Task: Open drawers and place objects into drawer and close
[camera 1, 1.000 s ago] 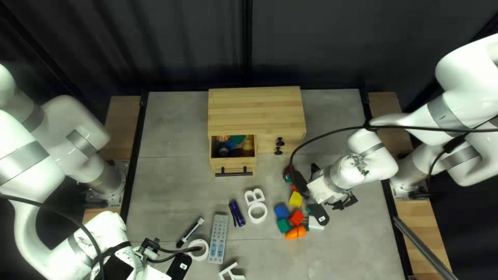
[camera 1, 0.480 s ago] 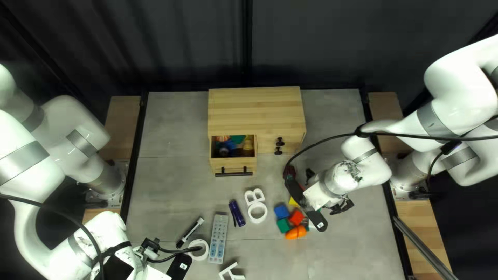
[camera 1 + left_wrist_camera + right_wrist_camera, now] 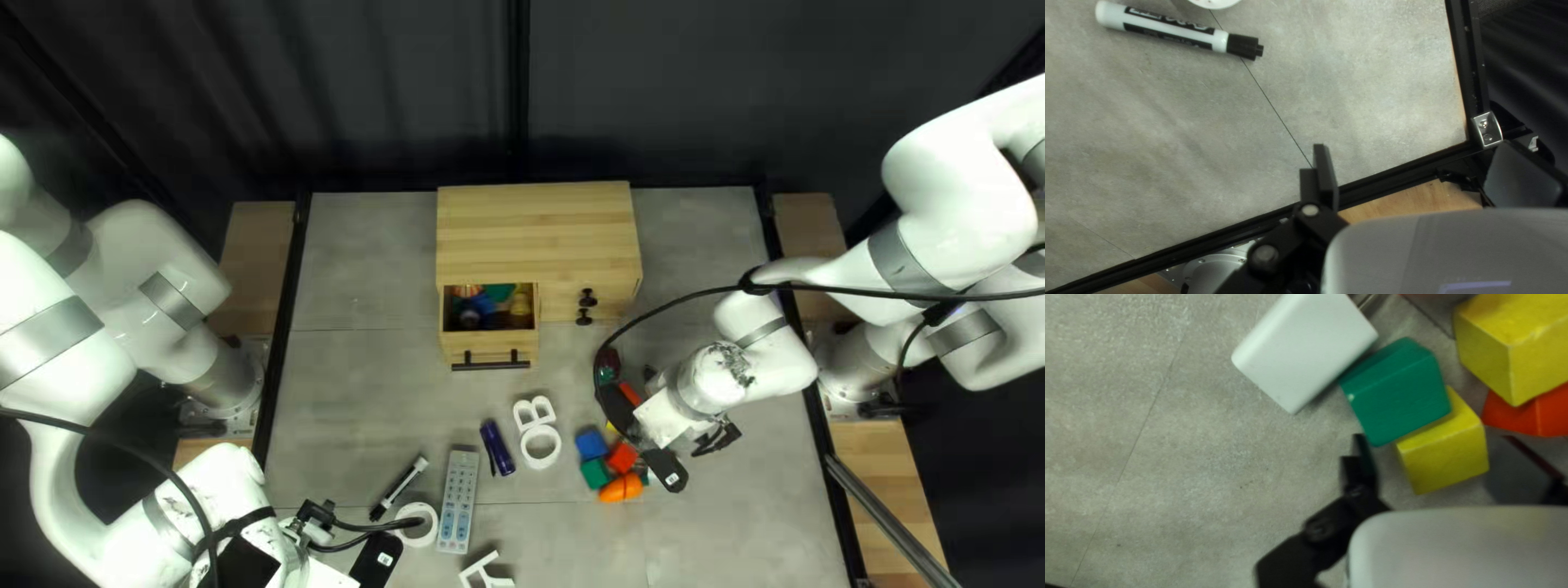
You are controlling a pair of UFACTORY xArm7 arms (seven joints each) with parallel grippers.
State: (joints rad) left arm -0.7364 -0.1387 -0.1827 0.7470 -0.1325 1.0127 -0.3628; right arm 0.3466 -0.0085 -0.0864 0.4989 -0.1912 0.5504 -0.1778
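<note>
a wooden cabinet (image 3: pixel 539 223) stands toward the far edge, its left drawer (image 3: pixel 490 348) pulled out; coloured things (image 3: pixel 499 294) lie inside, too crowded to tell apart. the left gripper (image 3: pixel 316 516) is over the table near the white marker (image 3: pixel 401 488), its fingers spread with nothing between them. the right gripper (image 3: pixel 716 438) is over the coloured blocks, jaws apart; its fingertips are hidden in the top left view, and it grips nothing. a pale remote (image 3: pixel 458 501) has marked buttons; beside it lies a purple cylinder (image 3: pixel 498 448). white letter shapes show a b (image 3: pixel 533 412) and a ring like an o (image 3: pixel 525 450); another letter piece (image 3: pixel 487 577) is cut off by the near edge. in the right wrist view, a white block (image 3: pixel 1304 348) is just beside a green one (image 3: pixel 1396 394), with a small yellow one (image 3: pixel 1445 452) partly under or behind it. the marker's barrel carries dark print.
</note>
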